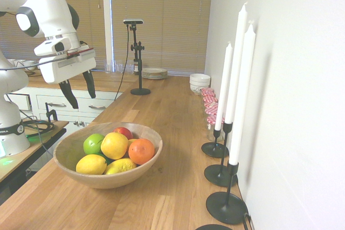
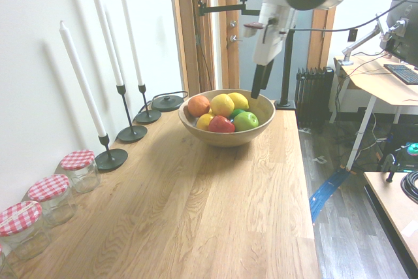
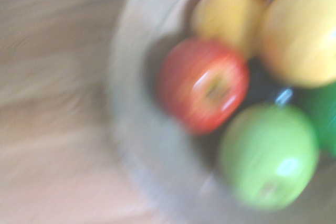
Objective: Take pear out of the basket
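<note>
First exterior view showed the end effector (image 1: 79, 90), fingers spread and empty, above the basket (image 1: 141, 130) rim; the pear (image 1: 114, 145) lay below, toward the bowl's centre.

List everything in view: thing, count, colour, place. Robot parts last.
basket: 1, light brown wood, on the counter
pear: 1, yellow, in the basket, centre top
orange: 1, orange, in the basket beside the pear
lemons: 2, bright yellow, in the basket
green apple: 1, green, in the basket
red apple: 1, red, in the basket
candles: 3, white, in black holders along the wall
jars: red checked lids, by the wall
plates: white stack, far counter
gripper: 1, open, empty, above the basket rim
</note>
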`<state>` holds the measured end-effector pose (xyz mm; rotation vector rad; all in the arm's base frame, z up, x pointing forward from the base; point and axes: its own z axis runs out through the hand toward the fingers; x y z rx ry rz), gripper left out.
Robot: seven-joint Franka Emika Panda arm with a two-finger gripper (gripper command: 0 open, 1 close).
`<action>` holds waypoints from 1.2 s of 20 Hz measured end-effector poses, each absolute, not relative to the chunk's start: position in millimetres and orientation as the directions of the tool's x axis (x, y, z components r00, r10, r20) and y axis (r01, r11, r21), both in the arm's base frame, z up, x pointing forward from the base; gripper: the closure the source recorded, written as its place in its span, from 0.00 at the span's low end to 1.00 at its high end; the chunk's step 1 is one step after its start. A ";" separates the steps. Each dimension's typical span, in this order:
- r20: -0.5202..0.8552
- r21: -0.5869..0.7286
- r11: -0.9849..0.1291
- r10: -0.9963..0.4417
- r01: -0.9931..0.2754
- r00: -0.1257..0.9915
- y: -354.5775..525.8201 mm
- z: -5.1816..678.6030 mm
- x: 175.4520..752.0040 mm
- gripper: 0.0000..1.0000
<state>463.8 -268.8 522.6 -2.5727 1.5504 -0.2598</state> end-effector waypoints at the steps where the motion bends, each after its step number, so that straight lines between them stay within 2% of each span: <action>1: 0.076 -0.188 -0.460 -0.888 -0.868 0.454 -279.5 520.7 474.3 0.00; 9: 0.023 -0.122 -0.438 -0.898 -0.890 0.439 -325.9 489.1 543.5 0.00; 16: -0.032 -0.094 -0.382 -0.922 -0.919 0.386 -365.2 449.2 556.7 0.00; 17: -0.037 -0.091 -0.381 -0.922 -0.920 0.385 -366.7 444.3 558.4 1.00; 24: -0.042 -0.089 -0.397 -0.915 -0.914 0.401 -358.0 437.2 567.5 1.00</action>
